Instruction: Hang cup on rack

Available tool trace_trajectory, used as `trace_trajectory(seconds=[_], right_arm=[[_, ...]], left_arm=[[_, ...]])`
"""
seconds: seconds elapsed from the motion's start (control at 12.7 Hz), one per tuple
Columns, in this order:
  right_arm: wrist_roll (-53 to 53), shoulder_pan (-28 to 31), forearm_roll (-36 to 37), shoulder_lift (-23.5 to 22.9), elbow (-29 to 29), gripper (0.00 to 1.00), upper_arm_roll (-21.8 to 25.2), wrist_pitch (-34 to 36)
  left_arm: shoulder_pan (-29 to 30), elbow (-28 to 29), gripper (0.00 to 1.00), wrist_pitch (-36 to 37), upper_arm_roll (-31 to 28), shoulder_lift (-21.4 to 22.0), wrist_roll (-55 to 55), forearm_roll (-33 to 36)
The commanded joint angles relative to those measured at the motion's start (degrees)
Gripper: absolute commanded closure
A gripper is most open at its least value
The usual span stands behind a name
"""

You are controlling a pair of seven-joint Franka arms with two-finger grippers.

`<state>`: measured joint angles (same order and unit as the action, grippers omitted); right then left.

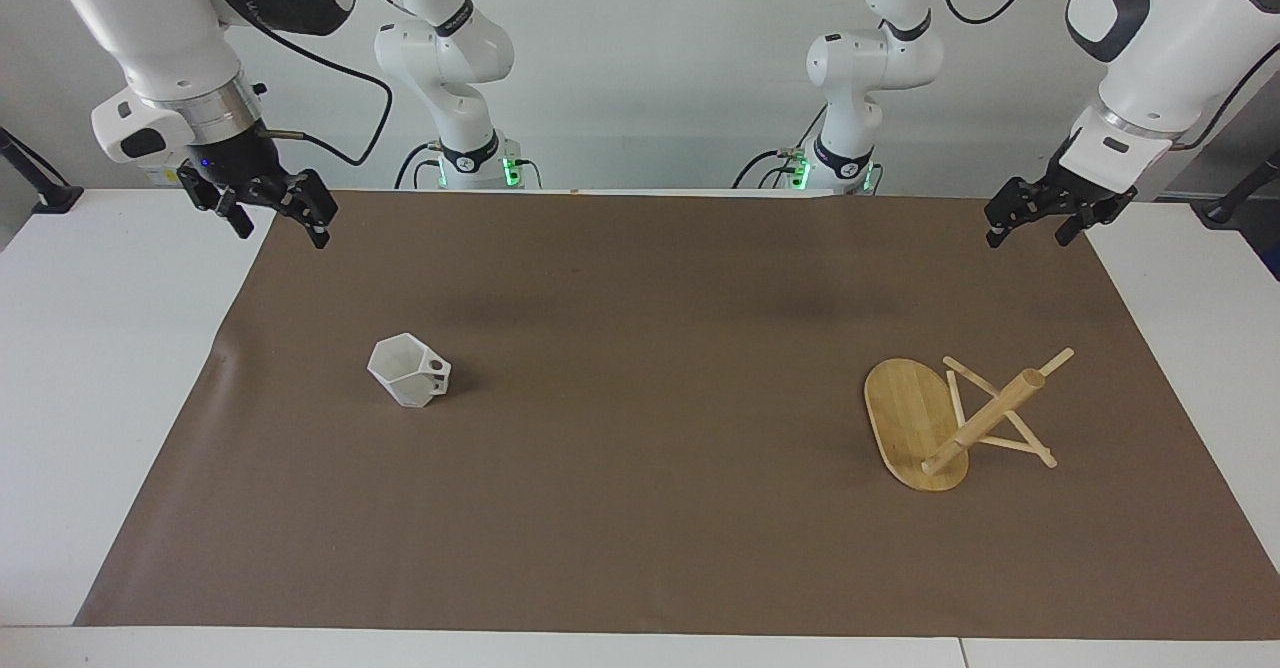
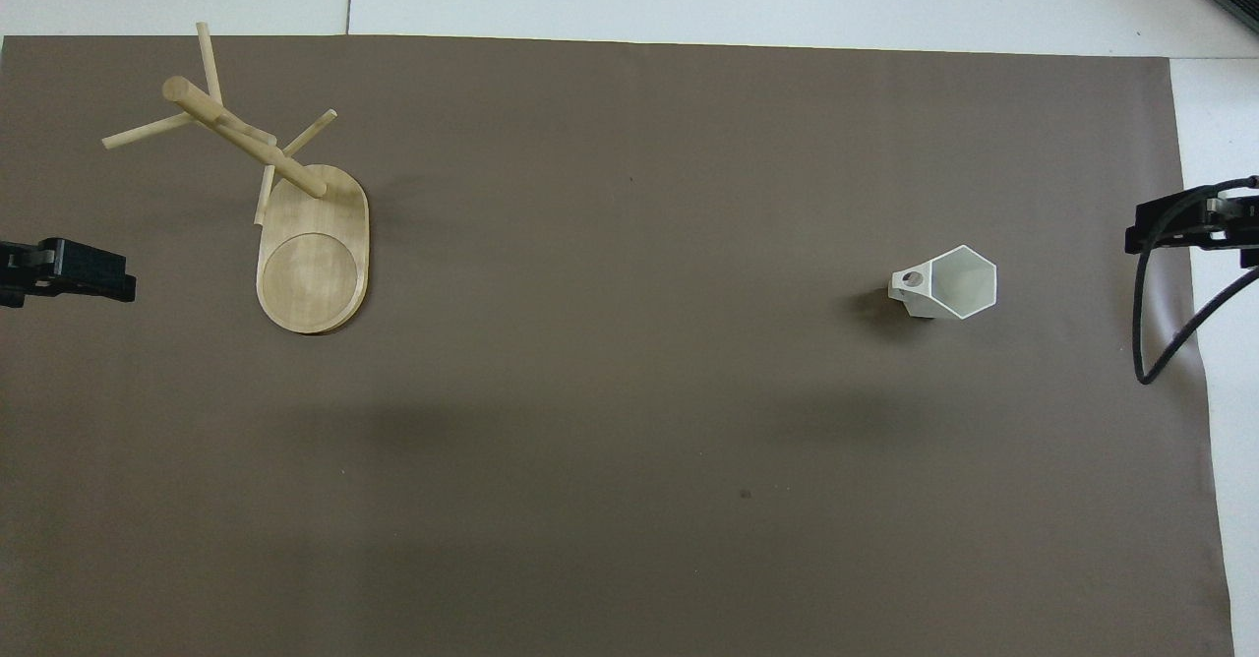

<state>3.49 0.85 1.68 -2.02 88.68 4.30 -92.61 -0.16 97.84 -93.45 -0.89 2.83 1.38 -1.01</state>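
The light bamboo mug rack [image 1: 940, 418] is standing toward the left arm's end of the brown mat [image 1: 640, 508], the small white faceted cup [image 1: 410, 372] toward the right arm's end, well apart. The left gripper [image 1: 1035, 218] and right gripper [image 1: 272, 210] are hanging empty over the mat's ends, fingers spread. Pinching the tapering cup could be letting it slip; its handle hole is looking small for the thin pegs. The overhead view is cutting off both grippers.

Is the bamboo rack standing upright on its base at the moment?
Yes, the rack stands upright on the brown mat, its post rising and pegs clear of the mat.
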Motion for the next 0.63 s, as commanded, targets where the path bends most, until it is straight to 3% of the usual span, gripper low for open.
trace_trajectory(seconds=[0.0,0.55], right_arm=[[-1.1,-0.4,-0.9,1.3,1.4,0.0,0.7,0.3],[-1.0,-0.4,-0.9,1.3,1.4,0.0,1.2,0.3]], left_arm=[[0.6,0.2,0.0,0.5,0.4,0.8,-0.4,0.1],[0.6,0.2,0.0,0.4,0.4,0.8,-0.5,0.1]])
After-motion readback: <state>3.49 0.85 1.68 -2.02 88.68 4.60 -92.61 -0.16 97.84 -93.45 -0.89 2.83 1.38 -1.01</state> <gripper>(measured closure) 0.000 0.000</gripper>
